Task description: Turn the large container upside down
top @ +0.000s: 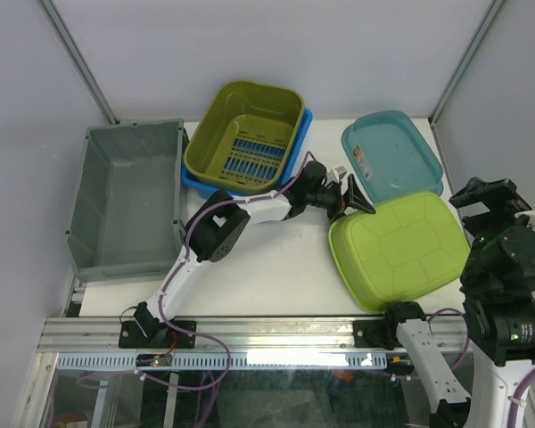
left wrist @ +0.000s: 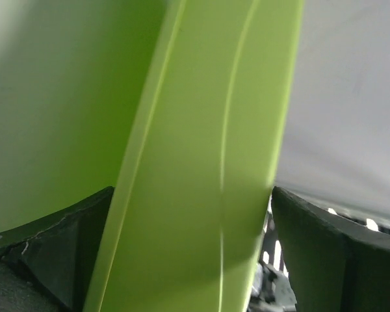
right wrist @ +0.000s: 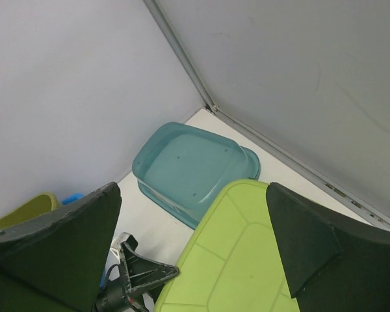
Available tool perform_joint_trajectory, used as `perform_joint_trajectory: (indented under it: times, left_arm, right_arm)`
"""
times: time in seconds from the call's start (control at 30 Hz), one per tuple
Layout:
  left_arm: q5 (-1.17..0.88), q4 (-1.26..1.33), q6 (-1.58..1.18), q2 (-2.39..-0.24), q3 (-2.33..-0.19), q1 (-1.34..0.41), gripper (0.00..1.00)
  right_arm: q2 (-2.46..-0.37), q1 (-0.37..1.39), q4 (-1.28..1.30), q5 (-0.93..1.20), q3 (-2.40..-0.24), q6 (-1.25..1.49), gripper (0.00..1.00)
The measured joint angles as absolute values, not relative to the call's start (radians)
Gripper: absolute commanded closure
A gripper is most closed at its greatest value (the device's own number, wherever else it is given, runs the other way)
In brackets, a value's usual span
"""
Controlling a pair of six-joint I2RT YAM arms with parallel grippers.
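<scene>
The large lime-green container (top: 401,250) lies bottom up on the white table at the right; it also shows in the right wrist view (right wrist: 260,260). My left gripper (top: 355,198) is at its upper left edge. In the left wrist view the container's rim (left wrist: 195,130) stands between the widely spread fingers (left wrist: 71,247), with a slim gap at the right finger. My right gripper (top: 492,198) hangs above the container's right side, open and empty (right wrist: 192,221).
A teal tub (top: 392,153) lies just behind the lime container and also shows in the right wrist view (right wrist: 188,162). An olive slotted basket (top: 245,134) sits in a blue tub (top: 192,183) at the back. A grey crate (top: 129,196) stands at the left.
</scene>
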State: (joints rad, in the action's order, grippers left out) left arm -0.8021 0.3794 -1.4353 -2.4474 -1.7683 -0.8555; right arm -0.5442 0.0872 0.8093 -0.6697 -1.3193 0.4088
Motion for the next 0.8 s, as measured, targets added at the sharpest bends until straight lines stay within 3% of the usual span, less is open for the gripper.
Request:
perform_joint_trajectory:
  times: [0.43,0.8]
  left_arm:
    - [-0.466,-0.312,-0.897,-2.276,-1.998,-0.865,0.01]
    - [-0.484,-0.448,-0.724,-2.241,-2.074,-0.884,0.01]
  right_arm:
    - [-0.509,0.087,0.807,-0.555,-1.258,0.393,0.01]
    - [-0.516,0.087,0.806,-0.516,-1.248,0.392,0.01]
